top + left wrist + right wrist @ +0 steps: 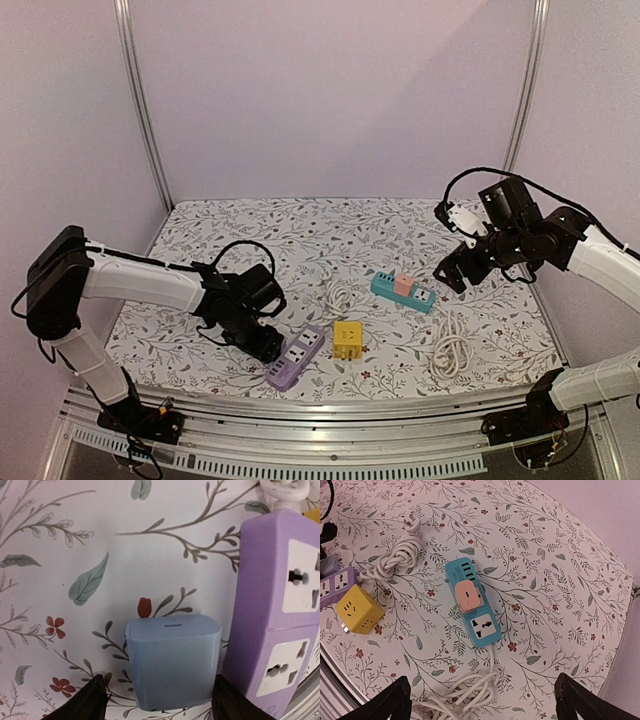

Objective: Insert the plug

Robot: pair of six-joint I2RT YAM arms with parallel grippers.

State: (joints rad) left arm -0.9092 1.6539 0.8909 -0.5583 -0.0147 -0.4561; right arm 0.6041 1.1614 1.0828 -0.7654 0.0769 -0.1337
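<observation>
A light-blue plug block (172,660) stands on the floral table right beside the purple power strip (280,610), whose two sockets face up. My left gripper (161,695) is open with its jaws on either side of the block, low at the table; the left finger (92,700) stands clear of it. In the top view the left gripper (262,340) hides the block next to the purple strip (297,358). My right gripper (455,270) is open and empty, held above the teal power strip (472,605), which carries a pink plug (468,594).
A yellow cube socket (347,340) lies right of the purple strip. A coiled white cable (452,345) runs from the teal strip (403,290). A second white cable with a plug (395,557) lies mid-table. The metal rail (330,410) borders the near edge.
</observation>
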